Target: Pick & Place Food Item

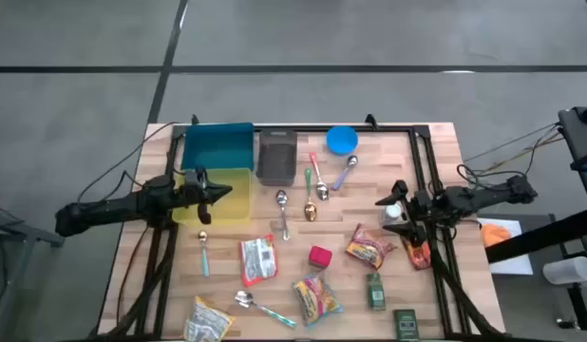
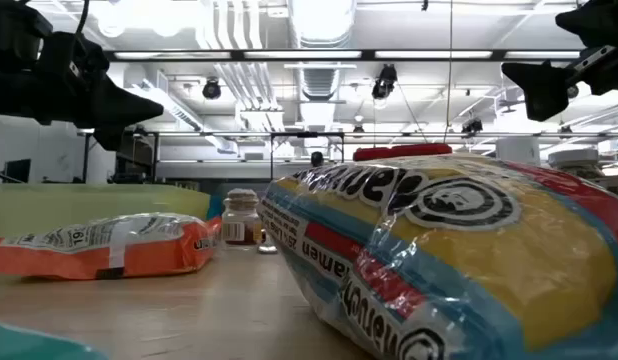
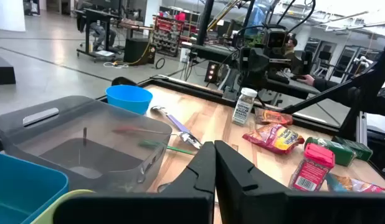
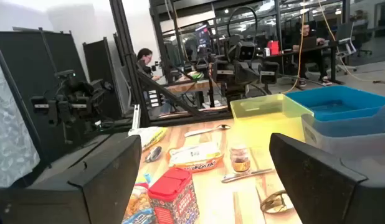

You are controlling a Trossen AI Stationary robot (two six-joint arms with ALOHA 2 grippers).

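High view, from frame left: the left claw (image 1: 220, 191) hovers closed and empty over the yellow bin (image 1: 227, 201). At frame right, the right claw (image 1: 386, 210) gapes wide just beside a red-yellow ramen packet (image 1: 369, 249) on the tabletop (image 1: 436, 152). Likely light, crinkly, slippery: pinch its middle. Low view reads "ramen".

Wooden counter (image 1: 227, 285) seen from above. At its far edge: a blue bin (image 1: 217, 147), a grey bin (image 1: 276, 155) and a blue bowl (image 1: 342, 141); a yellow bin (image 1: 232, 195) sits just in front of the blue one. Spoons lie scattered, including a gold spoon (image 1: 311, 211) and a teal-handled spoon (image 1: 204, 252).
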